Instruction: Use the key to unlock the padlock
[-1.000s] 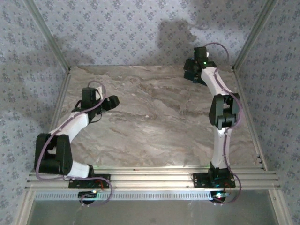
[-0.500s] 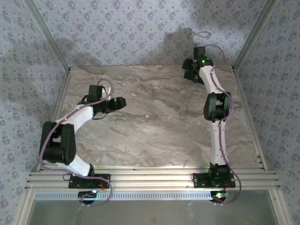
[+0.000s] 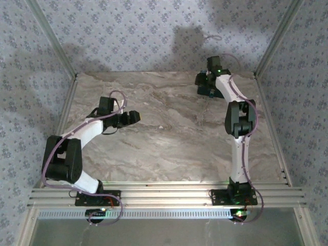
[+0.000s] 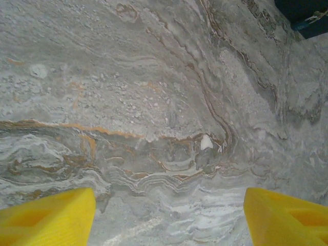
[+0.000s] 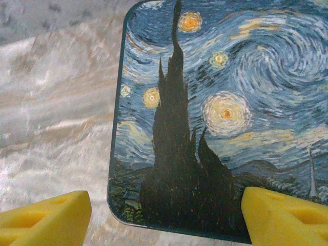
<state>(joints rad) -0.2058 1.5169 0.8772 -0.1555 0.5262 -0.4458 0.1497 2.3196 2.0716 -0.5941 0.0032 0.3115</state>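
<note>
Right wrist: one painted box (image 5: pixel 220 102), two fingers (image 5: pixel 46 218)

No text, label, brand, number or sign can be read. The box (image 5: pixel 215 102) bears a painted starry night sky, the tabletop (image 4: pixel 128 77) marble veining.

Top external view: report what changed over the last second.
The left arm's yellow-fingered gripper pushed right, toward the middle of the grey marble-patterned tabletop. The right arm's yellow-fingered gripper shifted slightly left at the far edge. Nothing was grasped or released. The tabletop itself looks unchanged.
</note>
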